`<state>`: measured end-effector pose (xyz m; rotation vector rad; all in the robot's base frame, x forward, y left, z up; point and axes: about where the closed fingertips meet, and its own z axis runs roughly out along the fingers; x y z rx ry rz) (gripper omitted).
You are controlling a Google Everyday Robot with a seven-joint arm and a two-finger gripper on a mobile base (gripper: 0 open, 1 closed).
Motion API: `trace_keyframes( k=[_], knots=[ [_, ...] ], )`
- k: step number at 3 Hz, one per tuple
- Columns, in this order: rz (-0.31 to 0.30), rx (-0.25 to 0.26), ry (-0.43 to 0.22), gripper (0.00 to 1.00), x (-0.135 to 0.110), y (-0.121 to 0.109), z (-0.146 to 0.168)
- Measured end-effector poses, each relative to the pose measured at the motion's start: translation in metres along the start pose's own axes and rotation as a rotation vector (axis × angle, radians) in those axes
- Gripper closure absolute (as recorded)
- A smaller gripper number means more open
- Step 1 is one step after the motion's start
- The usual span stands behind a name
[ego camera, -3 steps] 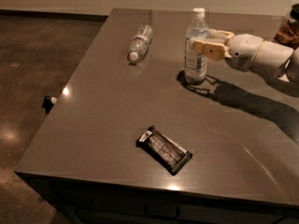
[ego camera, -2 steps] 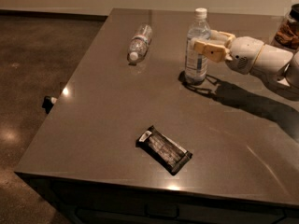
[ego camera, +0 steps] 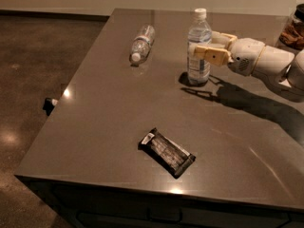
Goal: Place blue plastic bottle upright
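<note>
The blue plastic bottle [ego camera: 197, 69] stands upright on the grey table [ego camera: 104, 127], right of centre towards the back. It is clear, with a white cap and a pale blue-and-white label. My gripper [ego camera: 204, 44] reaches in from the right at mid-height of the bottle, right against its body. The white arm [ego camera: 266, 61] stretches off to the right edge.
A smaller clear bottle [ego camera: 142, 43] lies on its side at the back, left of the upright one. A dark snack bar wrapper [ego camera: 167, 152] lies near the front edge. A jar [ego camera: 293, 30] stands at the far right corner. The floor drops off on the left.
</note>
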<state>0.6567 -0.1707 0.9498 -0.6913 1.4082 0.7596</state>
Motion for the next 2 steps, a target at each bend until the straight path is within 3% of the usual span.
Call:
trace_keyframes(
  k=[2],
  knots=[
    [0.0,-0.004,0.0,0.0,-0.0003,0.0013,0.002]
  ],
)
